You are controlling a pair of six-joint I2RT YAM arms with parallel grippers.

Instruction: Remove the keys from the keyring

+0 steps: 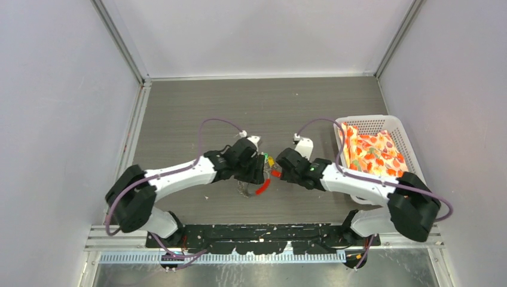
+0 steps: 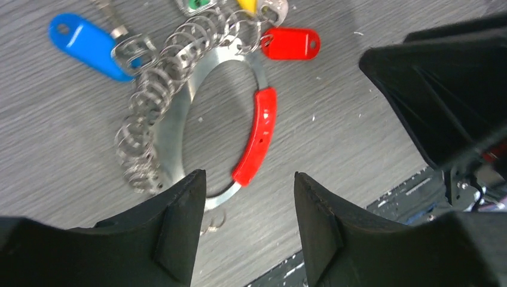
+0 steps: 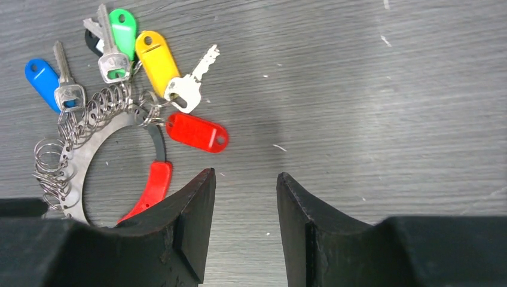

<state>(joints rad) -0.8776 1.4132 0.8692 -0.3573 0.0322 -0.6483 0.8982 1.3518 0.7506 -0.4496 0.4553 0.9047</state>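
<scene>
Top view: L claw point(image 1: 258, 171) & R claw point(image 1: 278, 168) meet nose to nose over the table point(image 1: 239, 101). The keyring point(image 1: 246, 190) lies right under them, w/ the keys point(image 1: 268, 159) between the two. A white basket point(image 1: 366, 121) w/ a bright packet point(image 1: 373, 152) sits off to the side of the R claw, well apart. Pale walls all round.

L wrist view: L claw point(image 2: 248, 179) is about half open & holds nothing. Keyring point(image 2: 173, 140) lies flat just ahead of its tips. The red part point(image 2: 257, 134) points into the gap. Keys point(image 2: 84, 45) fan out at the far end.

R wrist view: R claw point(image 3: 245, 179) is half open too, empty. Keyring point(image 3: 89, 152) is ahead & off to one side. The red tag point(image 3: 197, 133) is nearest.

I think the L claw should pinch the flat band to pin it. The R claw should take the red tag, not the thin loops. Go slow. Table is dark grey & smooth-looking w/ white specks, so the ring may slip.
</scene>
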